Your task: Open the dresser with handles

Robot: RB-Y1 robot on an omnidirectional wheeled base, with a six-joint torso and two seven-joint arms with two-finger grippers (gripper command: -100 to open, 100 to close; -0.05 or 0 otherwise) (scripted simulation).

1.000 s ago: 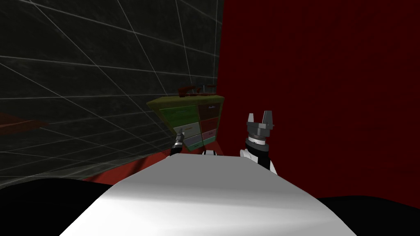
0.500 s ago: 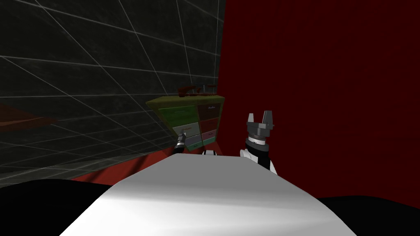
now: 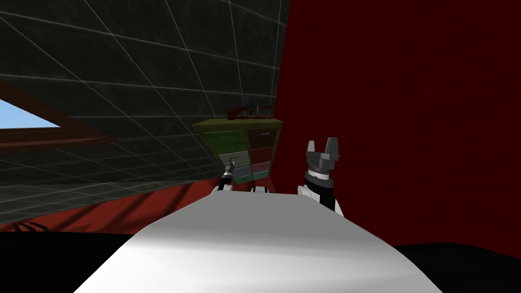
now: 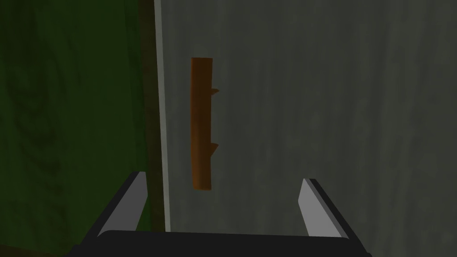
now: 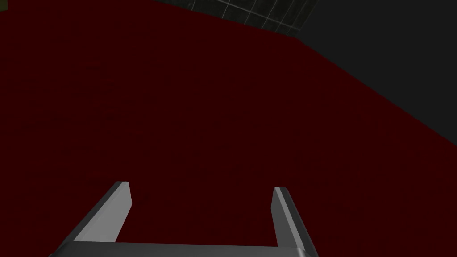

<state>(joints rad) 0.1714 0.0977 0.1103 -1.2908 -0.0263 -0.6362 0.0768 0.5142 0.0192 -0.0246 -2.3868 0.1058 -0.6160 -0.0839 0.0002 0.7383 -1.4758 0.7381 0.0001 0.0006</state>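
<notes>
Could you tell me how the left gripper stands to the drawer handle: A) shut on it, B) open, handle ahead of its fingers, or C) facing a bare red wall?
B: the left gripper is open, and the orange-brown bar handle on the grey drawer front lies ahead of it, untouched.

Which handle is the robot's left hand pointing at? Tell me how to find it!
Find the dresser with many coloured drawer fronts, in the corner where the dark tiled wall meets the red wall. On its grey drawer front, beside the green one, sits an orange-brown bar handle, right ahead of the open left gripper; its warm orange stands out from the grey around it.
</notes>
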